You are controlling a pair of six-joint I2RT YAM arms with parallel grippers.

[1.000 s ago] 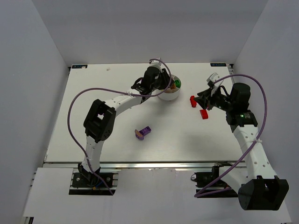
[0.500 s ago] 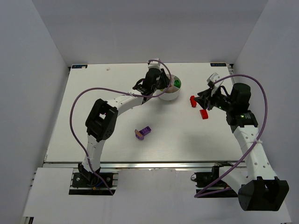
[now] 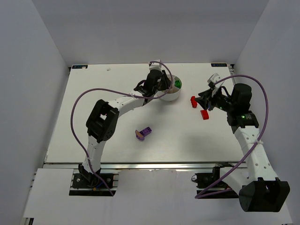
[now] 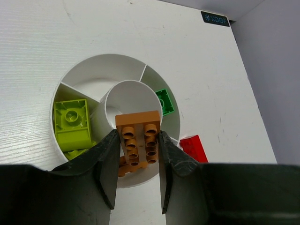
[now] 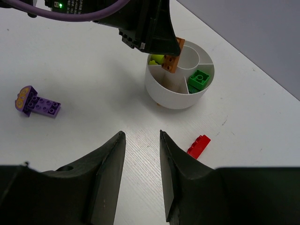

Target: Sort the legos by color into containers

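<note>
My left gripper (image 4: 138, 137) is shut on an orange brick (image 4: 137, 138) and holds it over the round white dish (image 4: 89, 71), near its centre well. The dish holds a yellow-green brick (image 4: 71, 123), a green brick (image 4: 165, 101) and another orange piece (image 4: 123, 167) in separate wedges. In the top view the left gripper (image 3: 161, 85) covers the left part of the dish (image 3: 172, 96). My right gripper (image 5: 142, 140) is open and empty above bare table, between the dish (image 5: 174, 96) and a red brick (image 5: 198, 146). A purple brick (image 5: 37, 103) lies near the middle of the table.
Two red bricks (image 3: 193, 101) (image 3: 204, 114) lie on the table right of the dish, near my right gripper (image 3: 205, 100). The purple brick (image 3: 144, 133) lies alone in the middle of the table. Grey walls surround the white table (image 3: 93, 117).
My left gripper has shifted slightly over the dish with the orange brick, now hiding more of the dish's inside. The right arm has not moved.
</note>
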